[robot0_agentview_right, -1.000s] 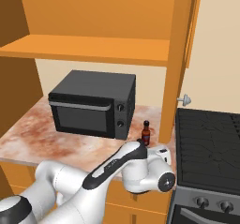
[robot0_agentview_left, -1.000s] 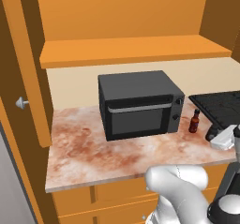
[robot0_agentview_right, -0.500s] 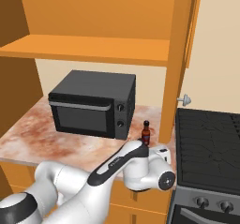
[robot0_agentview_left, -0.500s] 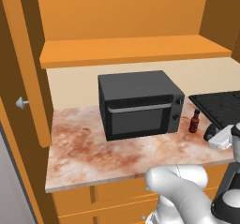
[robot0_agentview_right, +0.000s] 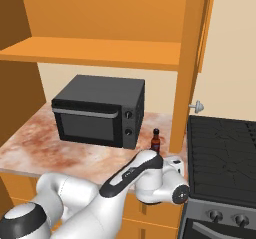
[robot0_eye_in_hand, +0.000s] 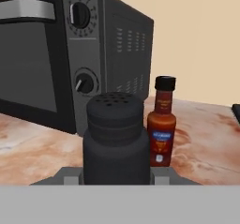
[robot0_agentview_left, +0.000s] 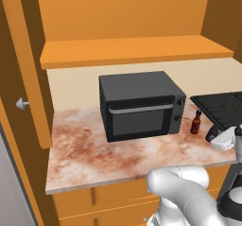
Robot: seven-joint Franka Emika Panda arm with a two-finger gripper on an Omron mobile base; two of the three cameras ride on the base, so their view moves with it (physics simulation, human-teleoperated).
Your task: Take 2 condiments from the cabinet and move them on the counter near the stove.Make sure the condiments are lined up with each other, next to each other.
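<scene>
Hand view: the gripper (robot0_eye_in_hand: 115,183), held level just above the counter (robot0_eye_in_hand: 201,148), grips the dark shaker (robot0_eye_in_hand: 115,138) upright, the red sauce bottle (robot0_eye_in_hand: 162,122) standing just beyond, right of the microwave (robot0_eye_in_hand: 70,54).

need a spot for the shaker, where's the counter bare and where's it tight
Bare: counter left of and in front of the microwave. Tight: the strip between microwave and stove, where the sauce bottle stands and the pincer holds the shaker.
</scene>
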